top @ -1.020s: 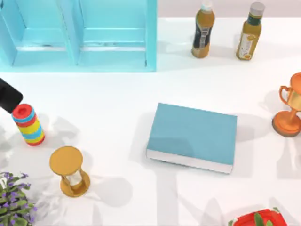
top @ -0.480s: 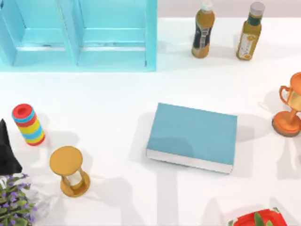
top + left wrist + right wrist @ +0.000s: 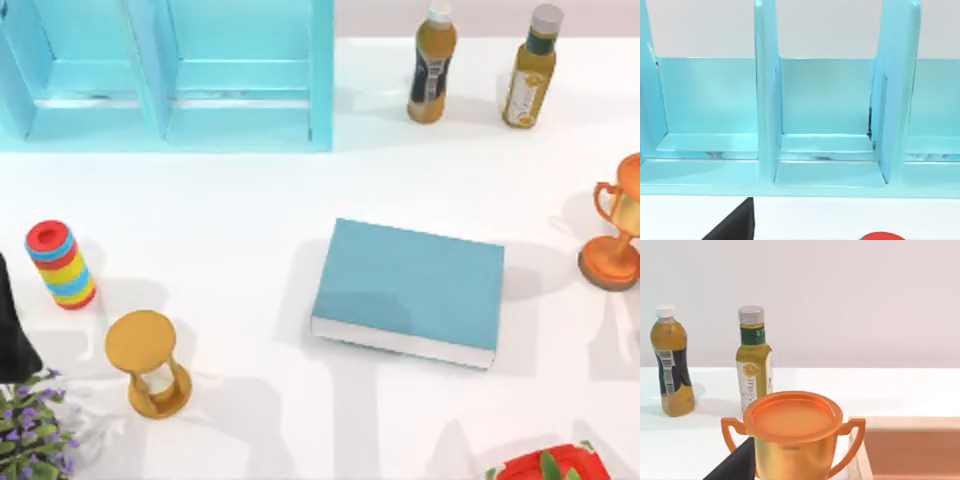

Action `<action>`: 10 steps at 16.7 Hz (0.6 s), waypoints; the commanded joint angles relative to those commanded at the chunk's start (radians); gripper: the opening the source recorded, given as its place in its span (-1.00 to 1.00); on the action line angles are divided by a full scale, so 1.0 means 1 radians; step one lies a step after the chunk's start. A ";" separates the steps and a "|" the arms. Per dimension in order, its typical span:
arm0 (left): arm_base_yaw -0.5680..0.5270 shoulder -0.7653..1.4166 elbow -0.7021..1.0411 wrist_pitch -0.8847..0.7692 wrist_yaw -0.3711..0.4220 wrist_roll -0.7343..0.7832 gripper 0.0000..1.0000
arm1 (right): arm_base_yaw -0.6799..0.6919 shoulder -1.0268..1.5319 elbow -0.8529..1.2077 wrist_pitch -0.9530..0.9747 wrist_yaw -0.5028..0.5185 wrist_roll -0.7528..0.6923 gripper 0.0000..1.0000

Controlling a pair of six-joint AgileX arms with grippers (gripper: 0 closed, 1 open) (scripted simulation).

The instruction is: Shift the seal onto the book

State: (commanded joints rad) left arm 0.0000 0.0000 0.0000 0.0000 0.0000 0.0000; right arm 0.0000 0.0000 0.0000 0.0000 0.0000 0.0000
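The book point(image 3: 410, 288), teal-blue with white page edges, lies flat right of the table's middle with nothing on its cover. The seal is the striped cylinder at the left. My left arm point(image 3: 12, 335) is a dark shape at the left edge, between the striped cylinder and the plant, far from the book. In the left wrist view one dark fingertip point(image 3: 737, 226) juts toward the shelf. A dark fingertip point(image 3: 740, 464) of my right gripper shows in the right wrist view, just in front of the trophy.
A turquoise shelf unit point(image 3: 170, 75) fills the back left. Two bottles point(image 3: 432, 65) point(image 3: 530, 68) stand at the back right, an orange trophy point(image 3: 615, 235) at the right edge. A striped cylinder point(image 3: 60, 265), an hourglass point(image 3: 148, 362) and a purple plant point(image 3: 30, 430) crowd the left. A red item point(image 3: 545, 465) sits front right.
My left arm has slid down the left edge, from beside the striped cylinder's top toward the plant. The book and everything else stayed put.
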 joint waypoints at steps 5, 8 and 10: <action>0.000 0.000 0.000 0.000 0.000 0.000 1.00 | -0.016 0.063 0.056 -0.060 -0.001 -0.019 1.00; 0.000 0.000 0.000 0.000 0.000 0.000 1.00 | -0.051 0.221 0.197 -0.203 -0.005 -0.063 1.00; 0.000 0.000 0.000 0.000 0.000 0.000 1.00 | -0.084 0.378 0.332 -0.325 -0.008 -0.104 1.00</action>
State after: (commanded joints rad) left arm 0.0000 0.0000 0.0000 0.0000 0.0000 0.0000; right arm -0.0842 0.3781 0.3322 -0.3250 -0.0083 -0.1037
